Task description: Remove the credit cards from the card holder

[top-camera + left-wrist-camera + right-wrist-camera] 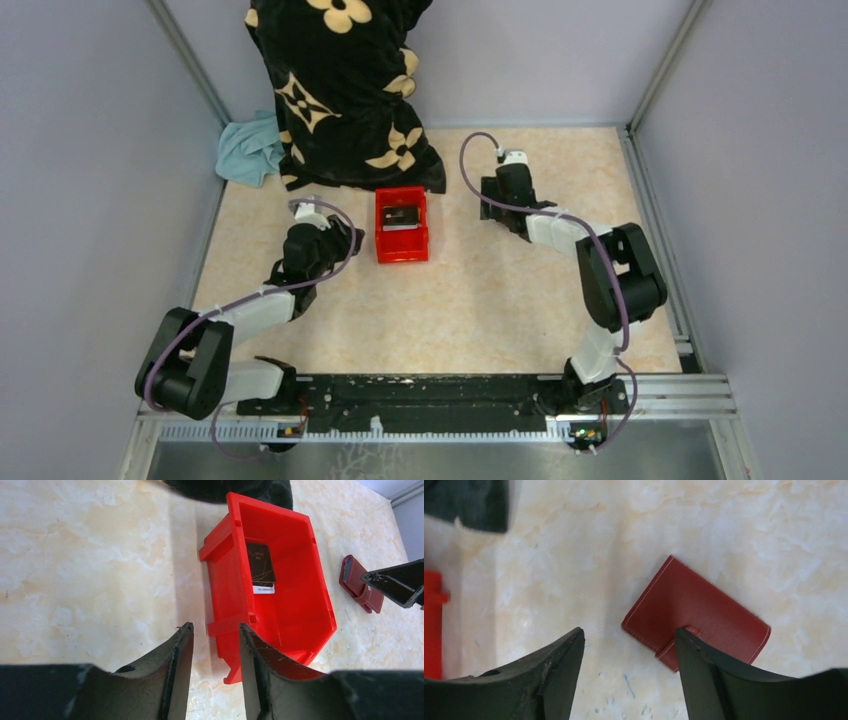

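Observation:
The dark red card holder [696, 610] lies shut and flat on the table, its clasp tab towards me. My right gripper [629, 630] is open just above it, with the right fingertip [689, 645] over the clasp edge and the left one over bare table. The holder also shows in the left wrist view [357, 580], right of the red box; in the top view my right gripper [490, 195] hides it. One flat dark card [260, 567], on top of another with a white edge, lies inside the bright red plastic box [310, 615]. My left gripper [215, 627] is open and empty beside the box's near left corner, as the top view [348, 238] also shows.
The red box [385, 245] stands mid-table between the two arms. A black cloth with beige flowers [340, 90] rises at the back, touching the box's far side. A pale blue cloth [250, 150] lies at the back left. Grey walls enclose the table on three sides.

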You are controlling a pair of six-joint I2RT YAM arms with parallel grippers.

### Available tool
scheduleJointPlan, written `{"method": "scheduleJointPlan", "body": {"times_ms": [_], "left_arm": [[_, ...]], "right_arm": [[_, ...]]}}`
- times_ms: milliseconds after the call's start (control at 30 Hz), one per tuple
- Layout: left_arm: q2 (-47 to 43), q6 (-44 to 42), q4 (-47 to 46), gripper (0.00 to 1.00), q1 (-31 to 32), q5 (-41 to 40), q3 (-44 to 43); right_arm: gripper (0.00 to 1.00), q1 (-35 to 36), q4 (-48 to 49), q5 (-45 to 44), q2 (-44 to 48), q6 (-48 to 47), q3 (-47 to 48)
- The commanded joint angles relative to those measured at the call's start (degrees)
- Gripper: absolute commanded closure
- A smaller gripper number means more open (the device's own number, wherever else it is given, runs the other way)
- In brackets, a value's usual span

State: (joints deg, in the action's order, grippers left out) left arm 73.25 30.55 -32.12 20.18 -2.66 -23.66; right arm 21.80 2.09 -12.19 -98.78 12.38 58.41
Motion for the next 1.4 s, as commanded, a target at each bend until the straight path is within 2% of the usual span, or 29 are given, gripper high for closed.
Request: {"method": "scheduleJointPlan", "body": {"times_ms": [0,67,133,233,367,533,733,867,1000,1100,1233,1267,1333,1367], "left_arm": [[-0.48,1.20,0.63,0.49,0.29,-3.82,-1.19],[-0.42,1.37,0.83,0.33,0.29,-4.70,-1.28],[-0.31,0.77,1.08,0.23,0.29,-4.13,-1.51],[0.22,0.63,2.37,0.20,0.29,-4.86,-2.12],[1.55,1.62,4.38,0.21,0.29,-5.82,-3.35],[2.91,2.79,5.35,0.21,0.29,-4.22,-4.54],[3.43,4.39,8.41,0.22,0.29,-4.24,-5.80],[-0.04,4.00,7.29,0.22,0.64,-3.98,-4.55],[-4.37,3.21,5.35,0.24,1.56,-4.55,-2.51],[-5.81,3.18,3.85,0.27,3.42,-4.55,-1.86],[-1.65,-0.59,0.59,0.23,10.74,-6.77,-4.92],[0.87,-2.53,1.93,0.22,13.95,-9.51,-7.49],[4.70,-6.49,4.82,0.21,20.20,-15.70,-12.41],[6.25,-9.13,5.02,0.21,22.78,-17.96,-14.26]], "right_arm": [[0.30,-5.33,1.05,0.58,-2.11,4.76,6.60],[0.31,-6.99,0.87,1.06,-4.04,5.45,8.56],[0.42,-8.17,-1.20,0.14,-6.76,6.24,11.41],[0.64,-9.24,-2.09,0.12,-9.94,7.14,13.29],[0.73,-8.83,-2.31,2.82,-12.65,7.39,13.42],[0.76,-6.02,-1.60,2.66,-11.40,7.04,7.73],[0.77,2.29,1.73,3.43,-4.66,8.43,-3.19],[0.76,7.55,0.45,5.89,1.05,8.03,-7.97],[0.75,12.09,-2.08,6.03,12.10,7.95,-13.08],[0.76,12.56,-2.24,6.33,21.55,9.08,-16.98],[0.78,12.65,2.02,-0.20,34.67,8.47,-24.03],[0.67,12.56,3.50,-1.06,37.09,9.88,-25.87],[0.11,11.75,7.53,1.97,40.87,14.86,-30.15],[0.09,10.81,13.07,7.22,42.05,16.54,-32.38]]}}
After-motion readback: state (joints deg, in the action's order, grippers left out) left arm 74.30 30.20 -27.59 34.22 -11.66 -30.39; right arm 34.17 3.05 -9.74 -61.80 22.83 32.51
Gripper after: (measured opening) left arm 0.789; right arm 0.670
